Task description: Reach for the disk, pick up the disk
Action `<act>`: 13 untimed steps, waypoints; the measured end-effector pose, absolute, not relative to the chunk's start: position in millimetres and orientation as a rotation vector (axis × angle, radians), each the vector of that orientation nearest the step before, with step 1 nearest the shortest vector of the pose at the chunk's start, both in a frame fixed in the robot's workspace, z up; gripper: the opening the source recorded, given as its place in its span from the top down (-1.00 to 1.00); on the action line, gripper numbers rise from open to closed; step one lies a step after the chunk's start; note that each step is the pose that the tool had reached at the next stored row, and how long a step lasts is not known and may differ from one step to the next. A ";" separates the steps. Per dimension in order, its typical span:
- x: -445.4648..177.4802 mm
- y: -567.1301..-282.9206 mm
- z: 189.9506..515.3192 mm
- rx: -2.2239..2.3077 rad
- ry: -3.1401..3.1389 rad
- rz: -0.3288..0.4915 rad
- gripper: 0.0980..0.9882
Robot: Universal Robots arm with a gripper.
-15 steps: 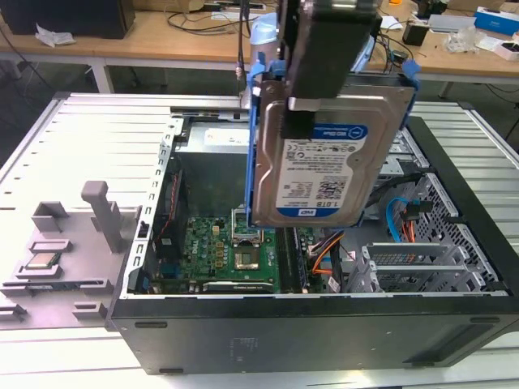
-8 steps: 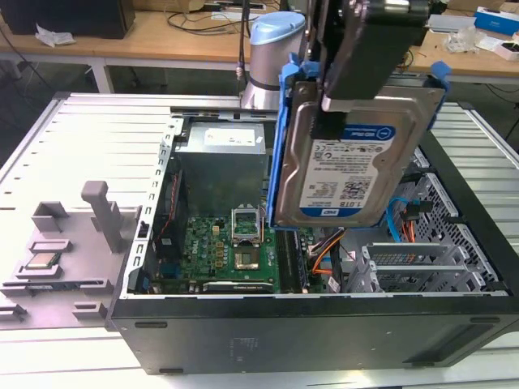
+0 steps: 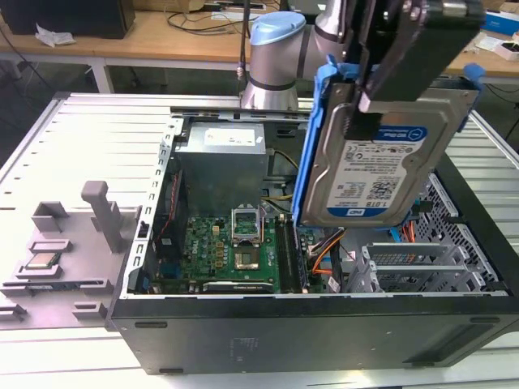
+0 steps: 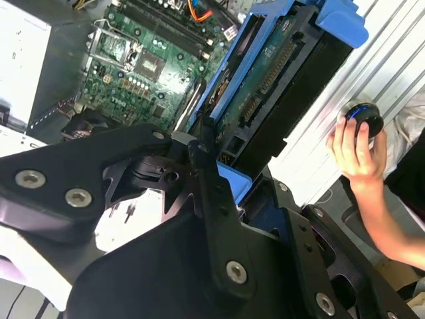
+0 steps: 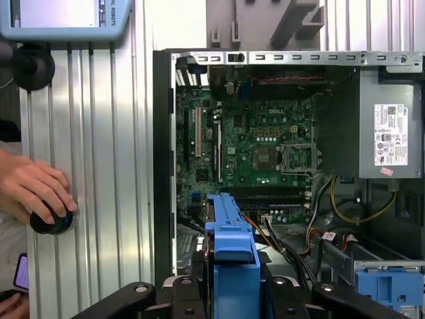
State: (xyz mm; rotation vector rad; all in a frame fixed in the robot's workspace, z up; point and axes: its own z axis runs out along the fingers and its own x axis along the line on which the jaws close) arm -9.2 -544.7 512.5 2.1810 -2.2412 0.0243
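Grey ribbed table (image 3: pixel 89 138) lies at nine o'clock in the exterior view, carrying a grey fixture (image 3: pixel 101 212). At centre the open computer case (image 3: pixel 324 324) shows its green motherboard (image 3: pixel 227 251). At one o'clock the gripper (image 3: pixel 365 101) is clamped on the disk (image 3: pixel 377 162), held upright clear above the case's rim, its blue bracket (image 3: pixel 310 146) edging it.

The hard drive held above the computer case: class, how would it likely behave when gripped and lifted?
The hard drive looks like a rigid metal slab, so probably stiff and heavy for its size. Its smooth face may slip; the blue bracket seems grippier. Hanging from the claw, it might swing.
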 end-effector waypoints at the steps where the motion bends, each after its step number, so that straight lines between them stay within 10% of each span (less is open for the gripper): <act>1: -5.5 -544.7 512.5 2.181 -2.241 0.024 0.39; 13: 24.8 -544.6 512.4 2.180 -2.240 0.023 0.39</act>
